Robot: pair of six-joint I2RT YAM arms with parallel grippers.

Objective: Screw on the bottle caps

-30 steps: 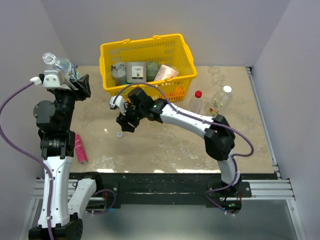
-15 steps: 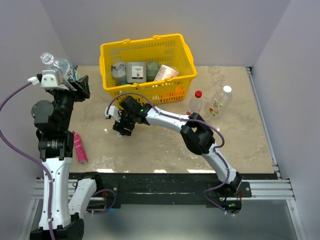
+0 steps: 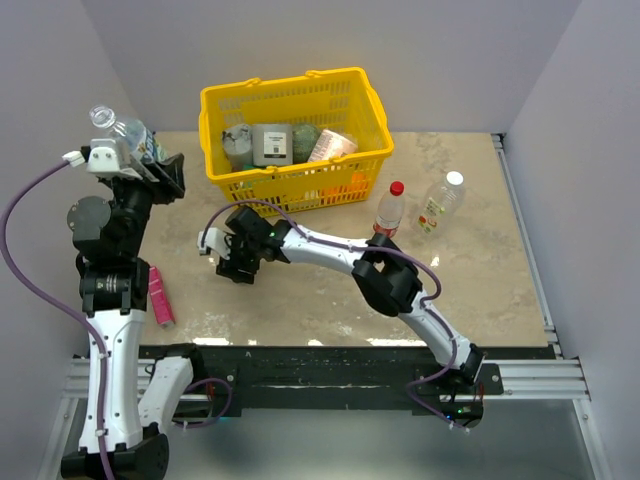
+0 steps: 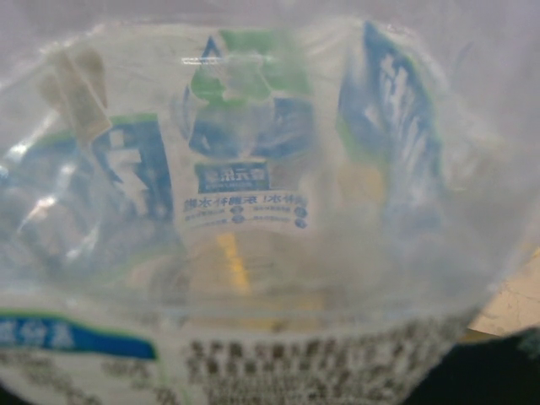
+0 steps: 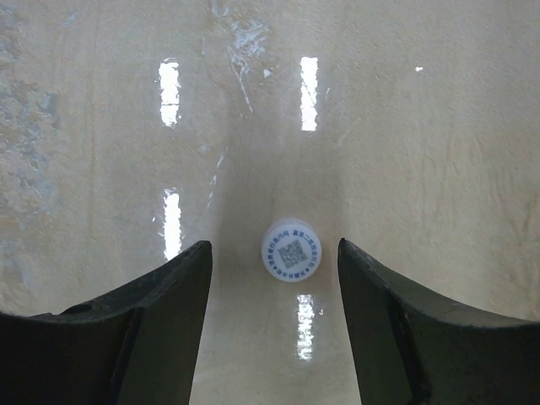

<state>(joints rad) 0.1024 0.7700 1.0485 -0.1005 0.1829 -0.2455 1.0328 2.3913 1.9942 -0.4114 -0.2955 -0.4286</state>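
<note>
1. OK, your right gripper is spread apart, with the white cap lying on the counter between its fingers, lower centre.
2. Your left gripper clamps the blue-label bottle, upper left, mouth open.

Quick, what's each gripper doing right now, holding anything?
Left gripper: closed on the blue-labelled bottle, held high.
Right gripper: open, empty, straddling a white cap.
</note>
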